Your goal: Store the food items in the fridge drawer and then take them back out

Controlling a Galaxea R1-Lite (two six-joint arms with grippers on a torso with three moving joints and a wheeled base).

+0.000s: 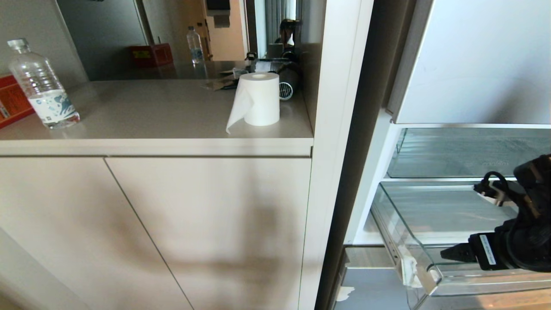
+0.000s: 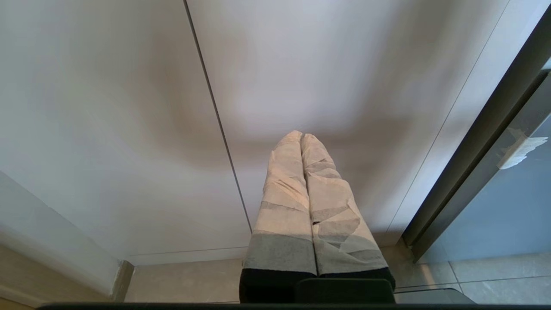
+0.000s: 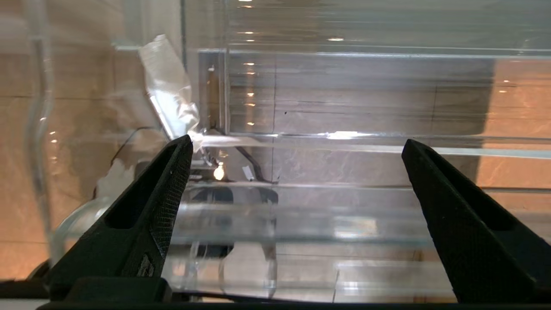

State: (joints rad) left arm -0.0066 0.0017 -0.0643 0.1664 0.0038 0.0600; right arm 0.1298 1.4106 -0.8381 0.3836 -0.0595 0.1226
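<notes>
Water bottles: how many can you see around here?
2. One bottle stands at the left end of the counter; a second bottle stands farther back, beside a red box. Others may be hidden.

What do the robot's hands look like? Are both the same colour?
No. The left gripper has two long fingers wrapped in pale, patchy tape. The right gripper has black, pointed, wedge-shaped fingers with textured insides, black cables and a white label.
</notes>
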